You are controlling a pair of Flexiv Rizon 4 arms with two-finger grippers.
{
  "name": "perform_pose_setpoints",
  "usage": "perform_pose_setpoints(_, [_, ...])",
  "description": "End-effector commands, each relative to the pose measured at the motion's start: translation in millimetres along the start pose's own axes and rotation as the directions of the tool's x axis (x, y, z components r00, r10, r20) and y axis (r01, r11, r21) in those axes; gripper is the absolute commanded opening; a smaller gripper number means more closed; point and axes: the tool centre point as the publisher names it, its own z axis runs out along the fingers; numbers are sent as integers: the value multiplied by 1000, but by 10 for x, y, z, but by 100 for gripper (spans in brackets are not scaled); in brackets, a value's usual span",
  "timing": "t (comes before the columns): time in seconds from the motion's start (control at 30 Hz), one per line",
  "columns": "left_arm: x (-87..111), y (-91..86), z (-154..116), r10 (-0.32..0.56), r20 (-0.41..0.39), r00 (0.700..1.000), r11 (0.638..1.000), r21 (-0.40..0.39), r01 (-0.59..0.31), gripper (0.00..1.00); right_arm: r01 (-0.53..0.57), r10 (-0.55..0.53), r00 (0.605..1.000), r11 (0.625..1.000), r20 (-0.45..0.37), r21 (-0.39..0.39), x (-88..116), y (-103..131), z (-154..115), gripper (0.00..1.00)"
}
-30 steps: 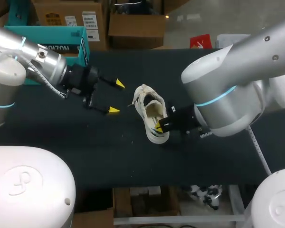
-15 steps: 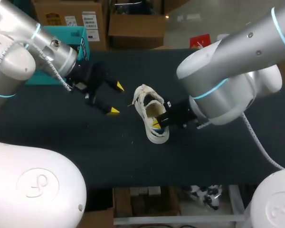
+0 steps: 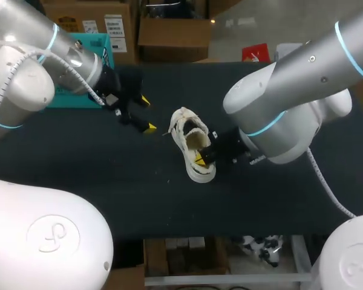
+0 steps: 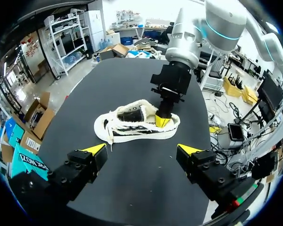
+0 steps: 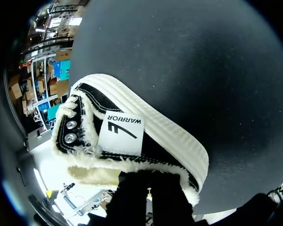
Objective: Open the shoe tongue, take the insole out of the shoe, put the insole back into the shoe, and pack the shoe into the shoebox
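A bare stretch of black desk (image 3: 109, 181) lies between the left hand (image 3: 146, 113), its fingers spread wide, and the white low-top canvas shoe (image 3: 183, 128). This leaves the flank facing that hand reachable. The right hand (image 3: 201, 158) and its arm crowd the shoe's heel end. The teal cardboard shoebox (image 3: 100, 47) sits behind the left arm.

The table (image 3: 169, 208) has a black worktop. One white shoe (image 3: 192, 145) with black side stripes stands on its sole near the middle, heel toward the near edge, toe toward the far edge. A teal shoebox (image 3: 106, 45) is at the far left corner; I cannot tell if it rests on the worktop.
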Motion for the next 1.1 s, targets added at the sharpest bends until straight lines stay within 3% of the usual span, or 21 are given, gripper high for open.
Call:
perform_pose_setpoints(0.03, [-16, -17, 21, -65, 28, 997, 997, -45, 67, 100, 3, -3, 1000, 1000, -8, -2, -32, -6, 30, 0])
perform_pose_setpoints(0.1, [-131, -15, 72, -155, 31, 987, 984, -85, 157, 100, 4, -4, 1000, 1000, -7, -3, -29, -9, 37, 0])
perform_pose_setpoints(0.17, [-266, -43, 101, -307, 36, 951, 945, -110, 309, 100, 5, -5, 1000, 1000, -7, -4, -26, -12, 40, 0])
perform_pose_setpoints(0.43, [-266, -43, 101, -307, 36, 951, 945, -110, 309, 100, 14, -14, 1000, 1000, 9, -11, -7, -31, 67, 0])
perform_pose_setpoints(0.5, [-280, -65, 140, -395, 124, 910, 895, -172, 412, 100, 16, -16, 1000, 1000, 13, -13, -7, -32, 71, 0])
perform_pose_setpoints(0.53, [-264, -80, 164, -416, 276, 866, 851, -217, 478, 100, 16, -15, 1000, 1000, 15, -13, -8, -32, 73, 0])
perform_pose_setpoints(0.6, [-176, -116, 108, -393, 307, 867, 853, -231, 468, 100, 17, -17, 1000, 1000, 18, -15, -10, -37, 76, 0])
perform_pose_setpoints(0.87, [-176, -116, 108, -393, 307, 867, 853, -231, 468, 100, 33, -33, 999, 999, 17, -33, -53, -73, 63, 0])
perform_pose_setpoints(0.9, [-201, -108, 127, -410, 332, 850, 831, -249, 498, 100, 35, -35, 999, 999, 16, -34, -57, -75, 63, 0])
perform_pose_setpoints(0.93, [-221, -90, 157, -440, 395, 806, 788, -260, 558, 100, 43, -42, 999, 998, 22, -38, -62, -80, 66, 0])
perform_pose_setpoints(0.97, [-273, -73, 188, -509, 477, 716, 702, -251, 666, 100, 44, -43, 999, 998, 25, -42, -64, -83, 70, 0])
perform_pose_setpoints(1.03, [-299, -39, 183, -555, 513, 655, 641, -239, 730, 100, 51, -49, 998, 998, 32, -48, -68, -91, 74, 0])
perform_pose_setpoints(1.07, [-317, -22, 171, -553, 578, 600, 616, -201, 761, 100, 51, -50, 998, 997, 35, -54, -70, -93, 75, 0])
perform_pose_setpoints(1.1, [-317, -22, 171, -553, 578, 600, 616, -201, 761, 100, 55, -53, 998, 997, 35, -55, -74, -94, 74, 0])
